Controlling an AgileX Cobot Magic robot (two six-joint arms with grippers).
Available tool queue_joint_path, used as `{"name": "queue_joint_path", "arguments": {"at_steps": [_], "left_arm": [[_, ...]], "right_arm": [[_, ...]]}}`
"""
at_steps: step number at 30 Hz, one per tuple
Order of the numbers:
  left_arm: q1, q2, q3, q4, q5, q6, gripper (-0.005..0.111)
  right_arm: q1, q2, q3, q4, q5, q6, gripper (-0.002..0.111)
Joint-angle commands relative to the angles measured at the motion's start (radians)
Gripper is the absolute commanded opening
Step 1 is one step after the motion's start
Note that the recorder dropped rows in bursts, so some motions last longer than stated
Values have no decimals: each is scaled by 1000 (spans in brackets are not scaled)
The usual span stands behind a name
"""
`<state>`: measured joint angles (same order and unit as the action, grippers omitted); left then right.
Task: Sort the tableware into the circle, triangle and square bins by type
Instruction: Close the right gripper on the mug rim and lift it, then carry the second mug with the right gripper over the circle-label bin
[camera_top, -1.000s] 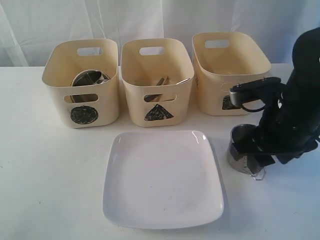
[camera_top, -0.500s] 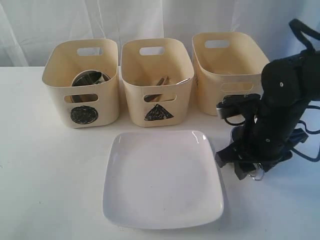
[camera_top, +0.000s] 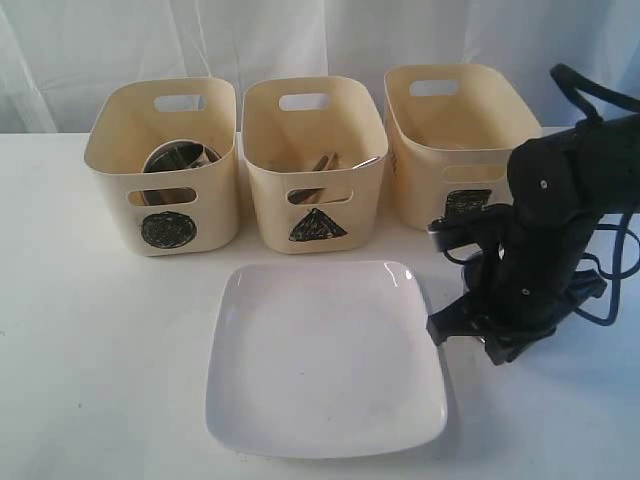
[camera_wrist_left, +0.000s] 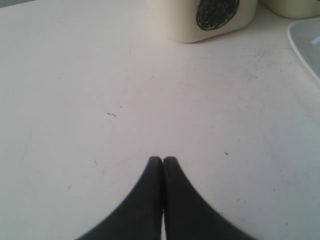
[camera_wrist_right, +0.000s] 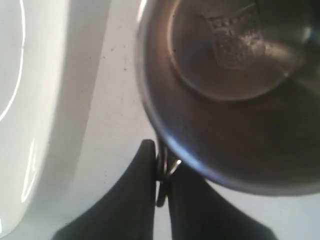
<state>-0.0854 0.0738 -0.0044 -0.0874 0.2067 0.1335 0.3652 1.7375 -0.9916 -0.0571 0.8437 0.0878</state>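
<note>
The right gripper (camera_wrist_right: 161, 170) is nipped narrow on what looks like the thin wire handle (camera_wrist_right: 169, 169) of the steel mug (camera_wrist_right: 235, 100). The mug stands just ahead of it with the plate (camera_wrist_right: 30, 125) alongside, and pinching the handle leaves the cup free to lift. The left gripper (camera_wrist_left: 163, 162) hovers closed tight, holding nothing.

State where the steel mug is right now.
The steel mug is at the right of the exterior view, beside the white plate, its handle pinched in the right gripper.
</note>
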Motion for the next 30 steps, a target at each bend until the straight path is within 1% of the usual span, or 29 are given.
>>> {"name": "queue_joint_path", "arguments": {"at_steps": [1, 7, 11, 14, 17, 19, 22, 23, 25, 26, 30], "left_arm": [[3, -5, 4, -6, 4, -2, 0], [3, -5, 4, -6, 4, -2, 0], [3, -5, 4, -6, 4, -2, 0], [3, -5, 4, -6, 4, -2, 0], [3, -5, 4, -6, 4, -2, 0], [3, -5, 4, -6, 4, -2, 0], [3, -5, 4, -6, 4, -2, 0], [3, -5, 4, -6, 4, -2, 0], [3, -5, 4, -6, 4, -2, 0], [3, -5, 4, -6, 4, -2, 0], [3, -5, 4, -6, 4, -2, 0]], "right_arm": [[-7, -13, 6, -6, 16, 4, 0], [-7, -87, 6, -6, 6, -6, 0], [-7, -175, 6, -6, -17, -39, 0], [-5, -242, 6, 7, -70, -88, 0], [-5, -304, 6, 90, -172, -187, 0], [-5, -334, 4, 209, -269, -286, 0], [-5, -348, -11, 479, -381, -532, 0], [-5, -348, -20, 608, -409, -666, 0], [-5, -338, -37, 783, -434, -856, 0], [-5, -327, -50, 915, -440, -1000, 0], [7, -270, -88, 1253, -442, -1462, 0]]}}
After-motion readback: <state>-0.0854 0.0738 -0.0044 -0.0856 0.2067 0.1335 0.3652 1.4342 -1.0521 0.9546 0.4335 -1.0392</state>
